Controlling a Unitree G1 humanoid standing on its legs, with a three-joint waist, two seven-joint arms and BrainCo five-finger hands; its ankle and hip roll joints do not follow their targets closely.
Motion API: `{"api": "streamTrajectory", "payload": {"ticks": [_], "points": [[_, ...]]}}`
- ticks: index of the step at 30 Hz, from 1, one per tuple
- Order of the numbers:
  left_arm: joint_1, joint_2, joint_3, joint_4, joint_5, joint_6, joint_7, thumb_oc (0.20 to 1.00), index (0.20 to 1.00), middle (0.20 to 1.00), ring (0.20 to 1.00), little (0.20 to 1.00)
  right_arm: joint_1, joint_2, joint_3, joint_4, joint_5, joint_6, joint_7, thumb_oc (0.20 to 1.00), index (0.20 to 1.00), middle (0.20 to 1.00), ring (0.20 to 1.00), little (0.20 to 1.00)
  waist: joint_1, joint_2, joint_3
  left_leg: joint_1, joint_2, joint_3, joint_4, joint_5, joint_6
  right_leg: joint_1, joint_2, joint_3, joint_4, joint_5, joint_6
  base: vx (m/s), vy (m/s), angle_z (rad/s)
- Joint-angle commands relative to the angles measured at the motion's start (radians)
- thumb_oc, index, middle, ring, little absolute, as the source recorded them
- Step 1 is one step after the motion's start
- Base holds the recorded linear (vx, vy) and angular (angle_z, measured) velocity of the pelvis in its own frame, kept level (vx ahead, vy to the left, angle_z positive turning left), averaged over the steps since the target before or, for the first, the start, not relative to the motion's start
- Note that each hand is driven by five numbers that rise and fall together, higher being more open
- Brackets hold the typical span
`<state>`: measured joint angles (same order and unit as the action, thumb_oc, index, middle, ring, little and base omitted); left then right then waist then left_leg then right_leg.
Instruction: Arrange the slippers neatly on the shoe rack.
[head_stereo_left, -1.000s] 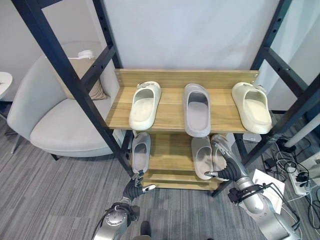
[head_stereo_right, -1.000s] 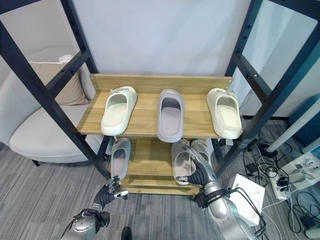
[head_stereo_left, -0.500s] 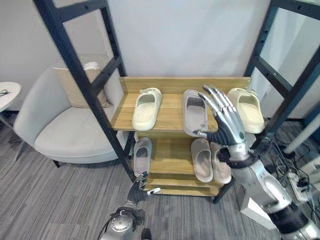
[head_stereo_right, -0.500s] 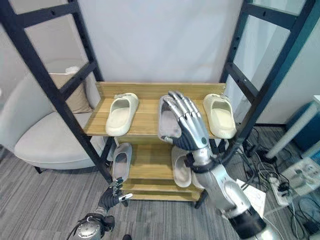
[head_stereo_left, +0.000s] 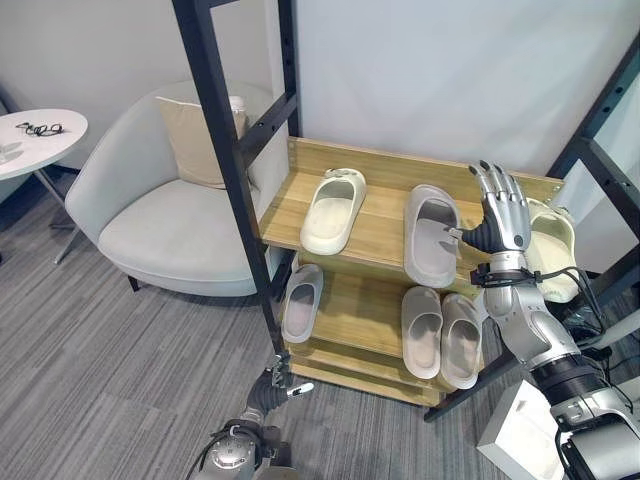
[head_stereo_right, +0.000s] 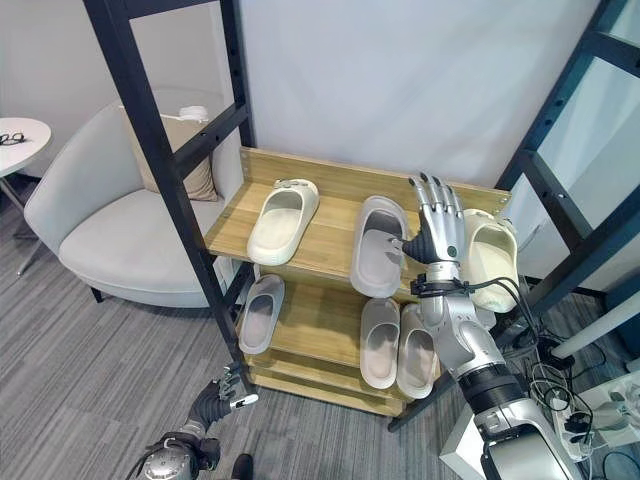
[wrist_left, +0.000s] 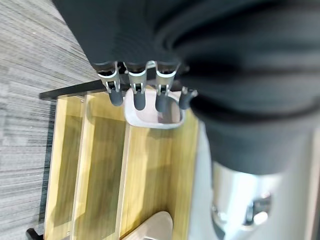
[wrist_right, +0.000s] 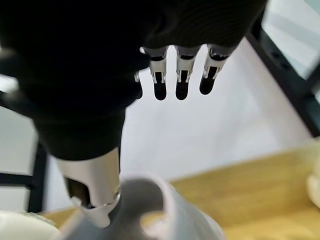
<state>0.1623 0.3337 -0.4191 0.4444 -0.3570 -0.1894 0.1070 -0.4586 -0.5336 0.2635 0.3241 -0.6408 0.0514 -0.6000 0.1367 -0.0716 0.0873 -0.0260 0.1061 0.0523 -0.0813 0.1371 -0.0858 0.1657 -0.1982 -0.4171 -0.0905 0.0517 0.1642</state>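
The wooden shoe rack (head_stereo_left: 380, 225) carries three slippers on its top shelf: a cream slipper (head_stereo_left: 333, 210) at the left, a grey slipper (head_stereo_left: 432, 235) in the middle and a second cream slipper (head_stereo_left: 548, 262) at the right, partly behind my right arm. Below lie a grey slipper (head_stereo_left: 302, 302) and a beige pair (head_stereo_left: 440, 335). My right hand (head_stereo_left: 500, 215) is open, fingers straight up, between the top grey slipper and the right cream one. Its thumb (wrist_right: 95, 200) rests against the grey slipper (wrist_right: 150, 205). My left hand (head_stereo_left: 272, 385) hangs open low by the rack's bottom left corner.
A black metal post (head_stereo_left: 235, 170) stands in front of the rack's left end, another frame (head_stereo_left: 610, 180) at its right. A light grey armchair (head_stereo_left: 170, 230) with a cushion and a round white table (head_stereo_left: 40, 135) are at the left. A white box (head_stereo_left: 520, 440) sits on the floor lower right.
The camera has swung, so the whole scene has shifted. My right hand rose from the lower shelf's beige pair to the top shelf, and now stands at the grey slipper's right side.
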Motion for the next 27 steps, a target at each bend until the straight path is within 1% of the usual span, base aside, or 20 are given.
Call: {"api": "streamTrajectory", "payload": {"ticks": [1,2,4,5,6,7,10,11,13,16,19,20,22,23,25,26,27], "points": [[-0.078,0.014,-0.013,-0.017,-0.041,-0.04,-0.027,1.0,1.0,1.0,1.0,1.0,-0.211,-0.074,0.01,0.106,0.111,0.0,-0.027,1.0,1.0,1.0,1.0,1.0,0.053,0.006,0.048,0.103,-0.073,-0.033,-0.006,-0.221,0.078,0.026,0.072,0.005,0.003,-0.144,-0.05,0.11,0.062,0.18],[-0.081,0.019,-0.018,-0.019,-0.055,-0.038,-0.026,1.0,1.0,1.0,1.0,1.0,-0.265,-0.068,0.04,0.186,0.167,-0.002,-0.014,1.0,1.0,1.0,1.0,1.0,0.069,-0.001,0.055,0.092,-0.078,-0.044,-0.006,-0.217,0.078,0.023,0.072,-0.005,0.003,-0.143,-0.049,0.08,0.046,0.22],[-0.082,0.021,-0.018,-0.019,-0.073,-0.036,-0.02,1.0,1.0,1.0,1.0,1.0,-0.305,-0.052,0.065,0.275,0.217,-0.002,0.0,1.0,1.0,1.0,1.0,1.0,0.086,-0.005,0.062,0.085,-0.082,-0.05,-0.006,-0.216,0.077,0.019,0.071,-0.015,0.003,-0.144,-0.047,0.06,0.034,0.15],[-0.083,0.02,-0.017,-0.019,-0.073,-0.036,-0.02,1.0,1.0,1.0,1.0,1.0,-0.308,-0.052,0.067,0.278,0.218,-0.003,-0.001,1.0,1.0,1.0,1.0,1.0,0.085,-0.005,0.062,0.085,-0.082,-0.05,-0.006,-0.215,0.077,0.018,0.071,-0.015,0.003,-0.144,-0.047,0.03,0.023,0.03],[-0.082,0.021,-0.018,-0.02,-0.078,-0.036,-0.018,1.0,1.0,1.0,1.0,1.0,-0.325,-0.038,0.073,0.315,0.248,-0.005,0.004,0.843,0.843,0.843,0.843,0.843,0.091,-0.004,0.064,0.081,-0.083,-0.052,-0.006,-0.215,0.077,0.016,0.07,-0.017,0.003,-0.143,-0.046,0.03,0.016,0.03],[-0.077,0.023,-0.023,-0.017,-0.086,-0.034,-0.017,1.0,1.0,1.0,1.0,1.0,-0.358,-0.021,0.084,0.398,0.308,-0.01,0.014,0.2,0.2,0.2,0.2,0.2,0.1,-0.005,0.065,0.078,-0.084,-0.055,-0.006,-0.213,0.077,0.014,0.069,-0.02,0.003,-0.143,-0.045,0.04,0.02,0.01],[-0.076,0.029,-0.03,-0.017,-0.102,-0.031,-0.015,1.0,1.0,1.0,1.0,1.0,-0.415,0.003,0.083,0.531,0.435,-0.026,0.034,0.2,0.2,0.2,0.2,0.2,0.106,-0.004,0.065,0.075,-0.087,-0.056,-0.006,-0.212,0.076,0.013,0.067,-0.024,0.003,-0.143,-0.044,0.01,0.005,0.0],[-0.077,0.033,-0.03,-0.013,-0.107,-0.028,-0.01,1.0,1.0,1.0,1.0,1.0,-0.44,0.008,0.088,0.595,0.502,-0.031,0.054,0.2,0.2,0.2,0.2,0.2,0.108,-0.002,0.064,0.076,-0.088,-0.057,-0.006,-0.213,0.075,0.015,0.066,-0.025,0.003,-0.143,-0.043,0.0,0.012,0.03],[-0.08,0.029,-0.022,-0.007,-0.117,-0.021,0.005,1.0,1.0,1.0,1.0,1.0,-0.459,0.017,0.103,0.608,0.554,-0.036,0.075,0.2,0.2,0.2,0.2,0.2,0.097,0.002,0.06,0.081,-0.09,-0.056,-0.006,-0.215,0.075,0.02,0.064,-0.021,0.003,-0.145,-0.044,-0.01,0.003,0.09],[-0.07,0.018,-0.003,-0.008,-0.123,-0.014,0.027,1.0,1.0,1.0,1.0,1.0,-0.415,0.027,0.084,0.462,0.589,-0.041,0.065,0.2,0.2,0.2,0.2,0.2,0.069,0.014,0.053,0.093,-0.088,-0.048,-0.006,-0.218,0.076,0.024,0.063,-0.01,0.003,-0.146,-0.046,-0.02,-0.005,0.0],[-0.063,0.011,0.018,-0.02,-0.118,-0.005,0.039,1.0,1.0,1.0,1.0,1.0,-0.294,0.04,0.032,0.211,0.576,-0.045,0.046,0.2,0.2,0.2,0.2,0.2,0.042,0.028,0.047,0.101,-0.086,-0.039,-0.006,-0.221,0.078,0.022,0.063,0.004,0.003,-0.148,-0.048,-0.03,-0.014,-0.04],[-0.057,0.003,0.042,-0.029,-0.104,0.0,0.045,1.0,1.0,1.0,1.0,1.0,-0.168,0.043,-0.034,0.031,0.544,-0.065,0.033,0.2,0.2,0.2,0.2,0.2,0.023,0.039,0.049,0.106,-0.085,-0.034,-0.006,-0.224,0.079,0.022,0.063,0.011,0.003,-0.151,-0.05,-0.04,-0.034,-0.06],[-0.048,-0.002,0.061,-0.041,-0.082,0.0,0.046,1.0,1.0,1.0,1.0,1.0,-0.047,0.049,-0.12,-0.141,0.528,-0.097,0.025,0.2,0.2,0.2,0.2,0.2,0.009,0.047,0.045,0.11,-0.083,-0.031,-0.006,-0.226,0.078,0.022,0.063,0.015,0.003,-0.156,-0.051,-0.05,-0.045,-0.12],[-0.041,-0.009,0.083,-0.052,-0.054,-0.001,0.045,1.0,1.0,1.0,1.0,1.0,0.062,0.087,-0.188,-0.303,0.566,-0.164,0.033,0.2,0.2,0.2,0.2,0.2,-0.009,0.054,0.045,0.109,-0.081,-0.03,-0.006,-0.224,0.074,0.023,0.063,0.016,0.003,-0.159,-0.052,-0.06,-0.044,-0.12],[-0.037,-0.015,0.091,-0.054,-0.047,0.003,0.04,1.0,1.0,1.0,1.0,1.0,0.124,0.129,-0.181,-0.409,0.652,-0.217,0.095,0.2,0.2,0.2,0.2,0.2,-0.018,0.056,0.045,0.107,-0.079,-0.028,-0.006,-0.221,0.072,0.022,0.063,0.016,0.003,-0.16,-0.054,-0.06,-0.036,-0.12],[-0.03,-0.017,0.094,-0.061,-0.043,0.005,0.037,1.0,1.0,1.0,1.0,1.0,0.146,0.15,-0.162,-0.453,0.716,-0.24,0.139,0.2,0.2,0.2,0.2,0.2,-0.022,0.056,0.044,0.107,-0.078,-0.027,-0.006,-0.22,0.07,0.022,0.063,0.015,0.003,-0.161,-0.055,-0.05,-0.027,-0.16],[-0.023,-0.017,0.094,-0.063,-0.037,0.01,0.033,1.0,1.0,1.0,1.0,1.0,0.167,0.171,-0.134,-0.487,0.812,-0.269,0.194,0.2,0.2,0.2,0.2,0.2,-0.025,0.056,0.044,0.106,-0.076,-0.025,-0.006,-0.22,0.069,0.022,0.062,0.014,0.003,-0.162,-0.056,-0.04,-0.029,-0.11]]}}
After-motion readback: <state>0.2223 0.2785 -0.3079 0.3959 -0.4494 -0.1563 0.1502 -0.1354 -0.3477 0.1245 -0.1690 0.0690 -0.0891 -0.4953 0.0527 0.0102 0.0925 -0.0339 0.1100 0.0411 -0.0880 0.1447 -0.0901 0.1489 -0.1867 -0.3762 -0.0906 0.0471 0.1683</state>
